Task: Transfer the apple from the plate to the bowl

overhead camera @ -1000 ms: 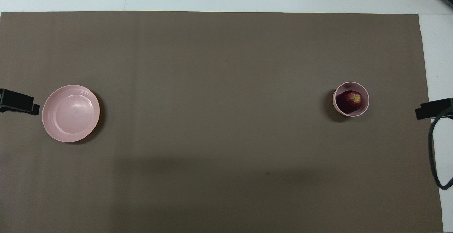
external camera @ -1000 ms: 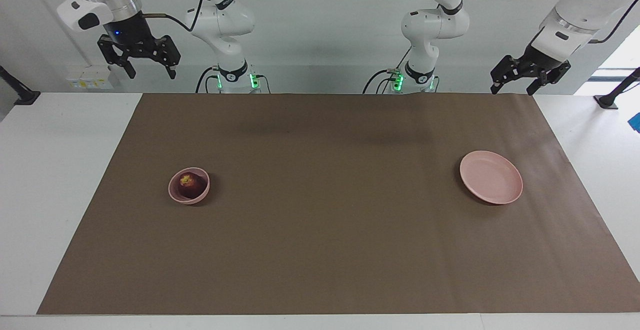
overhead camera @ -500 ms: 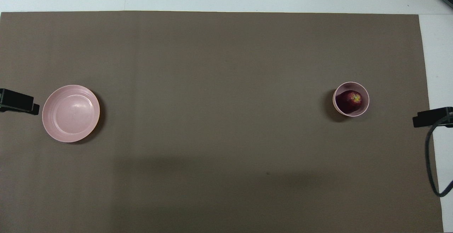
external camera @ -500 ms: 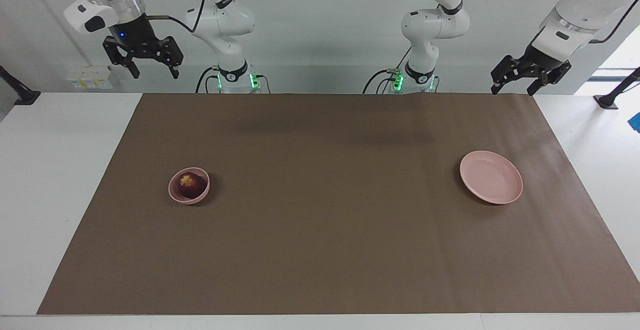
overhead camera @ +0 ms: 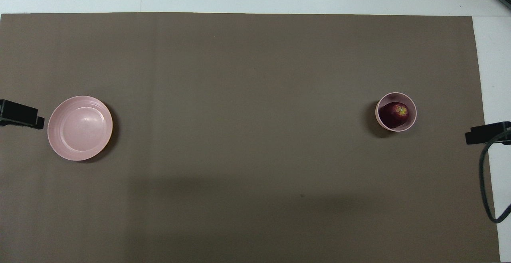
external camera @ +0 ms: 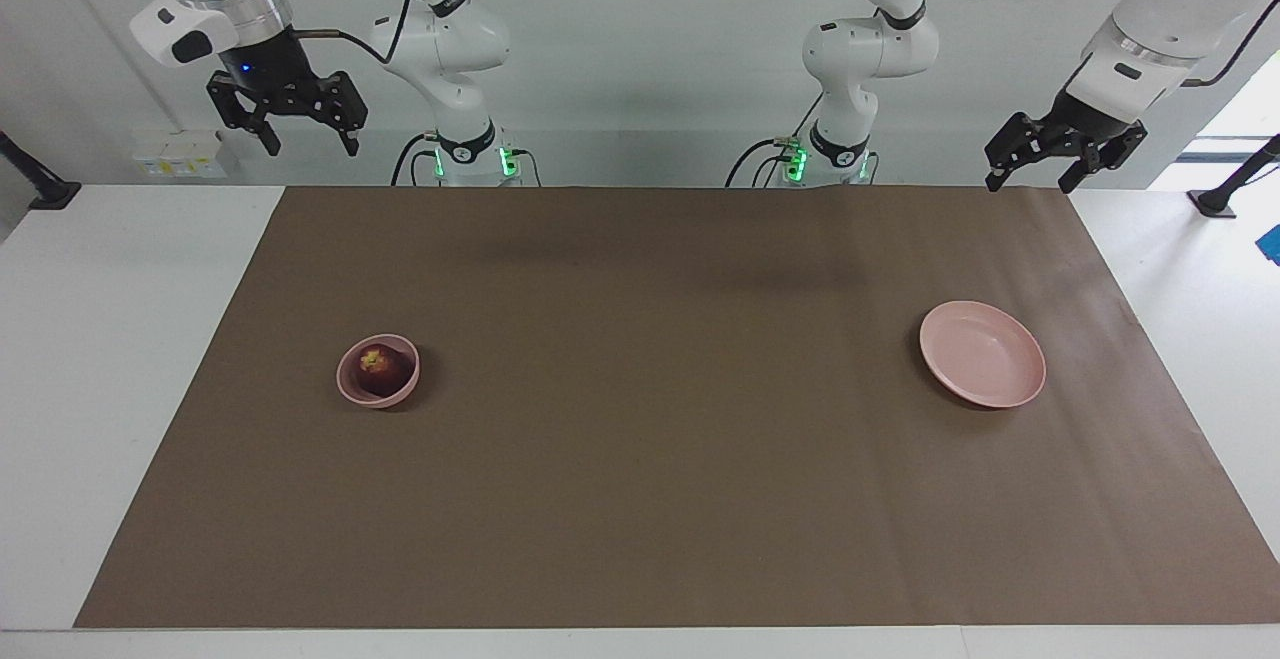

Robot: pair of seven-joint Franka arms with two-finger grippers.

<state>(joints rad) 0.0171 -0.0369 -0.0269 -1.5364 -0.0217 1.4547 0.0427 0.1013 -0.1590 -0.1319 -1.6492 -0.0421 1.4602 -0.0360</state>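
The right arm's black two-finger gripper (external camera: pixel 297 127) hangs high over the table's robot-side edge at the right arm's end, its fingers spread wide and holding nothing. The left arm's black two-finger gripper (external camera: pixel 1033 156) hangs likewise over the robot-side edge at the left arm's end, pointing almost straight down, fingers apart and empty. Both arms wait, well above the surface.

Below them the brown paper mat (external camera: pixel 660 459) covers most of the white table (external camera: pixel 120 339), leaving white strips at both ends. The broad middle of the mat lies open between the two dishes, which sit well apart and well in from the mat's edges.

The small round dark red apple (external camera: pixel 377 367) with a yellowish patch at its top sits inside the small deep pale pink bowl (external camera: pixel 352 389), toward the right arm's end. The wide shallow pale pink plate (external camera: pixel 982 353) lies toward the left arm's end, bare.

The facing view shows both grippers whole; the overhead view catches only a dark tip of each at its side edges, yet looks straight into the bowl (overhead camera: pixel 396 127), where the apple (overhead camera: pixel 394 113) fills most of the hollow, and shows faint rings inside the plate (overhead camera: pixel 80 128).
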